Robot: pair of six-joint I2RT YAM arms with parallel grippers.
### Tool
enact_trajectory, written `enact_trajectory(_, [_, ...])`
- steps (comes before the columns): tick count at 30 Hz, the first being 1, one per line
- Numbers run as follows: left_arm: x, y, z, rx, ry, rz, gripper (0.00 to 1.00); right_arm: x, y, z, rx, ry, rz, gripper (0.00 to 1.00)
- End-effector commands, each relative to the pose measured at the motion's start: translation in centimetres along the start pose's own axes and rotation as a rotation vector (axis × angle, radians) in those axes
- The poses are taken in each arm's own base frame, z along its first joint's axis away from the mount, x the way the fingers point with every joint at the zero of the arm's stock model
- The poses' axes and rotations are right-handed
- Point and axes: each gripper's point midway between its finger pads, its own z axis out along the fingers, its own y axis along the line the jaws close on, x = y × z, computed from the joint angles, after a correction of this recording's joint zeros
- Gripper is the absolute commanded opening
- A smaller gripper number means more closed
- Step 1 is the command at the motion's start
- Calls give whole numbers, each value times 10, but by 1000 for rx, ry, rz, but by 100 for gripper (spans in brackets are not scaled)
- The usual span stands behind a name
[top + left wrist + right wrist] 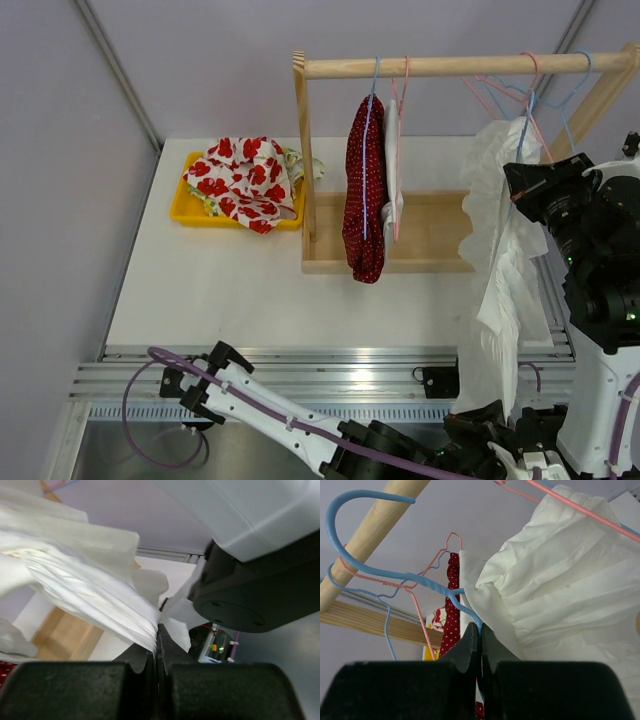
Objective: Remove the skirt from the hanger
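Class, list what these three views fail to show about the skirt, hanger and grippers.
1. Top view: the far side of the white skirt, turned away from the camera.
2. Right wrist view: how the skirt's waist fastens to the blue hanger, covered by bunched fabric.
3. Top view: whatever lies in the yellow tray under the floral cloth.

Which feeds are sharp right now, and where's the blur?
Top external: even light, sharp, no glare. Left wrist: white skirt washed out and soft near the dark left tool. Right wrist: blue hanger and pleats crisp; right tool underexposed.
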Motion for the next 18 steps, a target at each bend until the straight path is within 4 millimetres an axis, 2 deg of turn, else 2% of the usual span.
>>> enact_trajectory(1, [-76, -7, -72, 96, -164, -18, 0, -40, 10, 29, -36, -204, -3, 0])
enact_trajectory(5, [-98, 19, -78, 22, -226, 14, 0, -21, -4, 45, -9, -165, 3, 0])
enact_trajectory(7, [-108, 30, -80, 0, -245, 36, 0, -19, -7, 48, -1, -163, 3, 0])
enact_trajectory(9, [-112, 32, -83, 13, -258, 19, 0, -19, -9, 51, 11, -160, -7, 0])
enact_trajectory(11, [-110, 22, -84, 70, -266, 0, 0, -22, -9, 53, 18, -167, -22, 0])
enact_trajectory(15, [-72, -15, -77, 166, -201, -73, 0, -35, 0, 52, 11, -191, -37, 0])
enact_trajectory(16, [-49, -31, -73, 205, -164, -50, 0, -35, 1, 55, 18, -183, -38, 0])
enact_trajectory(18, [-26, -55, -72, 270, -121, -107, 0, -47, 11, 52, -2, -206, -35, 0])
